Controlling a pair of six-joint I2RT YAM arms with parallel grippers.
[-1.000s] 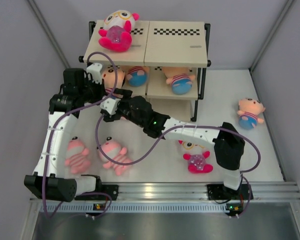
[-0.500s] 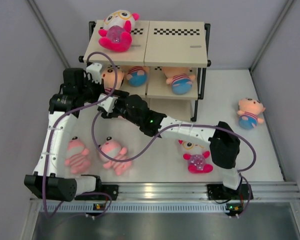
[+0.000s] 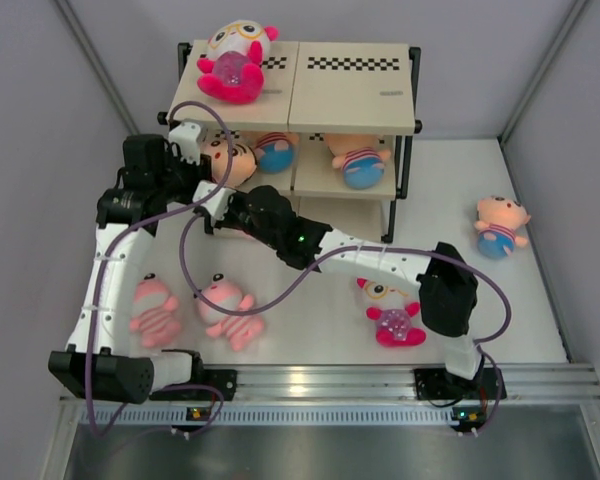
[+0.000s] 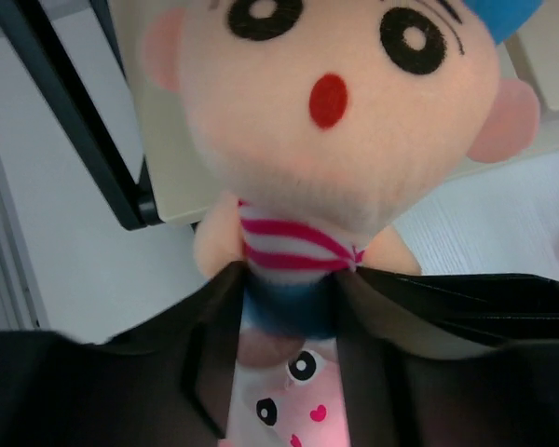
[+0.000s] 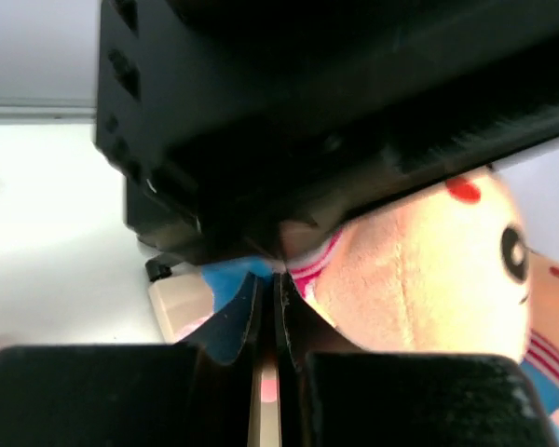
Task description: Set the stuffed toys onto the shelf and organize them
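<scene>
The left pincer (image 4: 284,284) is partly open and is letting go of a peach doll's lower body. Its two black fingers (image 4: 214,326) sit on either side of the blue bottoms, just under the striped shirt, and touch them on both sides. The head points away from the wrist. From above, this doll is held off the desk (image 3: 510,310) at the front left corner of the shelf (image 3: 350,90), level with the middle board. The right pincer (image 5: 272,272) reaches across from the other side and is clenched, with its fingers pressed flat together and only a hairline between them. Its tips lie against the doll where the blue bottoms meet the striped shirt, right under the black body of the other arm's wrist. The right wrist view is crowded and dark there, so I cannot tell whether any cloth is caught between the tips. On the shelf, a white-and-magenta toy (image 3: 235,62) lies on the left of the top board, and two striped-shirt toys (image 3: 358,160) lie on the middle board. On the desk, two pink striped toys (image 3: 155,305) lie near the left arm, a second glasses toy (image 3: 390,312) lies by the right arm, and a lone peach toy (image 3: 500,225) lies well apart at the right.
</scene>
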